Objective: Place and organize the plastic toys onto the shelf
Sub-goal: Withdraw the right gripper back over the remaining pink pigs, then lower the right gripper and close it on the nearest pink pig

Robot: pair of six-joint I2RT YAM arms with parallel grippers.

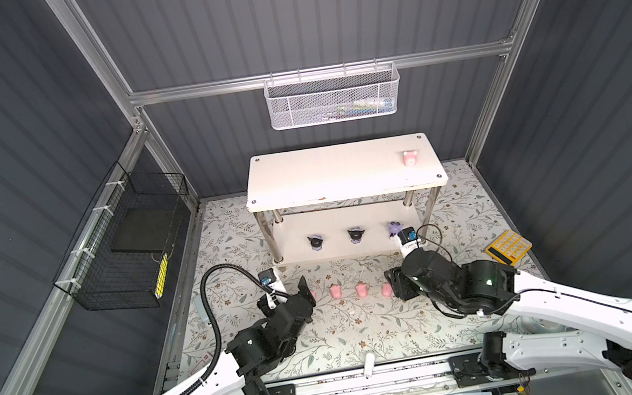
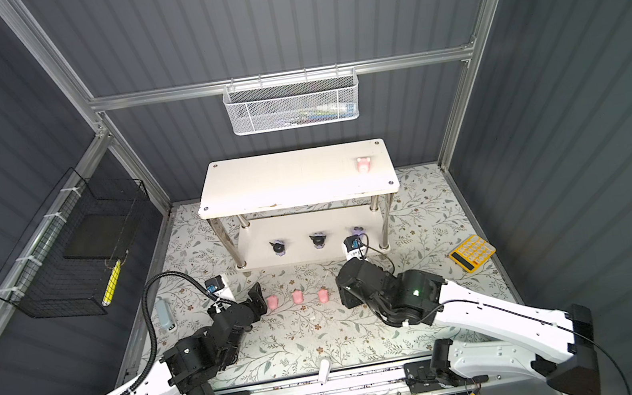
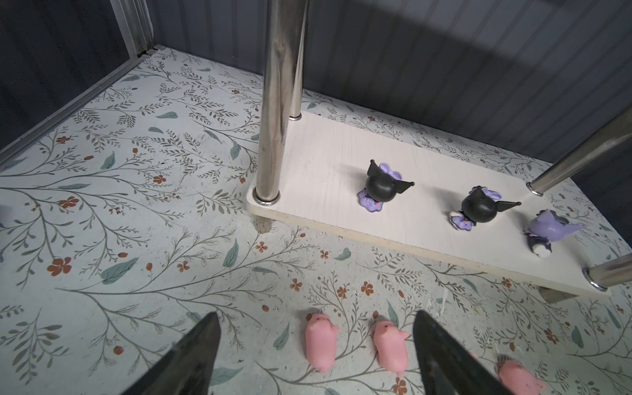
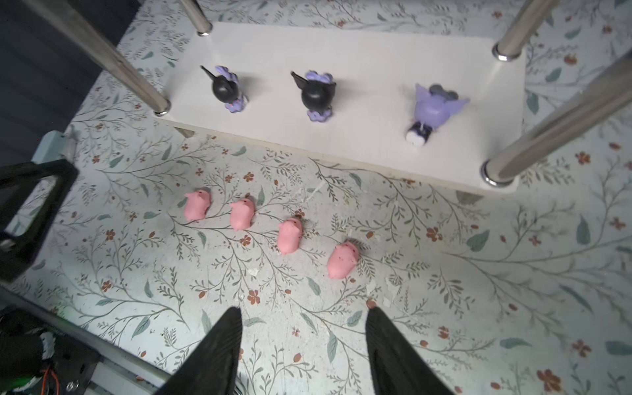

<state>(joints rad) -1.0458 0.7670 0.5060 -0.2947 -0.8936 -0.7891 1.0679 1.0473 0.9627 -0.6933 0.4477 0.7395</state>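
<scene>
At centre, shelf (image 1: 328,176): one pink pig (image 1: 410,158) at the top board's right end, three lilac figurines (image 1: 354,236) along the lower board — four floor pigs (image 1: 336,291) in a row below. Upper centre, mesh basket (image 1: 293,105): contents blurred, perhaps stationery. Jaws apart, empty, on left gripper (image 3: 316,314) and right gripper (image 4: 304,309).

Five pigs (image 4: 196,205) (image 4: 242,213) (image 4: 290,236) (image 4: 343,260) (image 1: 410,158), three purple figurines (image 4: 227,89) (image 4: 316,95) (image 4: 431,109), one shelf (image 1: 324,176), two baskets (image 1: 332,97) (image 1: 124,250), seemingly one calculator (image 1: 509,248)

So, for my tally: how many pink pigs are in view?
5. One pink pig on the shelf's top board, right end. Four in a row on the table before it: leftmost pig, second pig, third pig, rightmost pig. None seems hidden.
</scene>
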